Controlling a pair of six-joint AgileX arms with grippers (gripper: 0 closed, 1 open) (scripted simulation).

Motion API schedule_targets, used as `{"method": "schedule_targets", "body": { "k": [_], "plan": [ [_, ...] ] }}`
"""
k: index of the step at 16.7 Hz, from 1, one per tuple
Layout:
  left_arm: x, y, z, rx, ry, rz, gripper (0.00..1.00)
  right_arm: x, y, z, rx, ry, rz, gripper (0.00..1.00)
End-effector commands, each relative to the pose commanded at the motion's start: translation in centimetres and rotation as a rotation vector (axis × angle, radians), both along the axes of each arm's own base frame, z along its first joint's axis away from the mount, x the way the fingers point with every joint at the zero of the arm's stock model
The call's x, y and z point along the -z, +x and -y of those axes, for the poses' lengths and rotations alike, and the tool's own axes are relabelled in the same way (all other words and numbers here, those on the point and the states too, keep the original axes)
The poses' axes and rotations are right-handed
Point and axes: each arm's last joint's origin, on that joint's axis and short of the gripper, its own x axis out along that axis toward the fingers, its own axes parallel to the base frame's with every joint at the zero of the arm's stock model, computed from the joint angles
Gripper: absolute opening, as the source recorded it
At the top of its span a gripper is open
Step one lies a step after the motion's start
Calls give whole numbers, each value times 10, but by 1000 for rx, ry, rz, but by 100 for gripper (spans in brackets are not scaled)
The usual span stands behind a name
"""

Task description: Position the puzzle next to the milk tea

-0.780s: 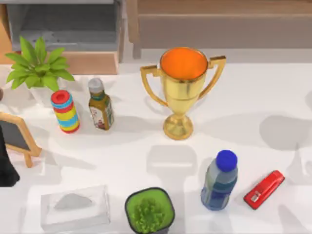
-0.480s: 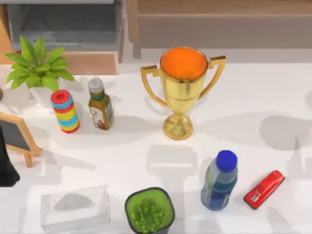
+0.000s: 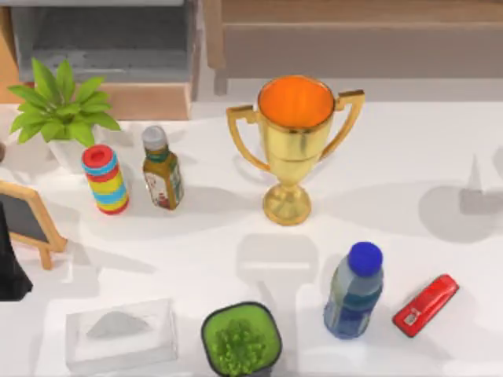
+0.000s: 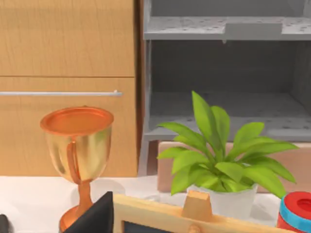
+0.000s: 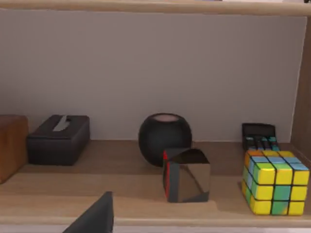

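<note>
The puzzle [image 5: 274, 181] sits on a wooden shelf beside a shiny dark cube [image 5: 187, 174], so the right gripper, whose fingers I cannot tell about, might bump that instead.

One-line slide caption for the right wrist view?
Puzzle on a wooden shelf beside a dark mirrored cube, black sphere and black tissue box.

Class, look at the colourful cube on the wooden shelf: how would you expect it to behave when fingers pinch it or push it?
The puzzle looks rigid, with flat tiled faces, so it probably would not squash. It sits flat on the shelf, so a push would likely slide it, not roll it. Its glossy tiles may be slippery.
</note>
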Motion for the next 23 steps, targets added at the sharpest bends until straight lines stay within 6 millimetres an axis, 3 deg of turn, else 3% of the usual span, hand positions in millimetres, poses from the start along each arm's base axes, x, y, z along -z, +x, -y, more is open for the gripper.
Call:
{"method": "schedule_targets", "body": {
  "k": [3,7,11,16,23],
  "plan": [
    [0,0,0,0,0,0,100,4,63,22,1,16,-84,100],
    [0,0,0,0,0,0,100,45,143,62,-1,44,-163,100],
    [0,0,0,0,0,0,100,87,194,98,-7,44,-152,100],
    [0,0,0,0,0,0,100,114,215,118,-15,27,-119,100],
    [0,0,0,0,0,0,100,111,218,116,-17,27,-119,100]
  ]
}}
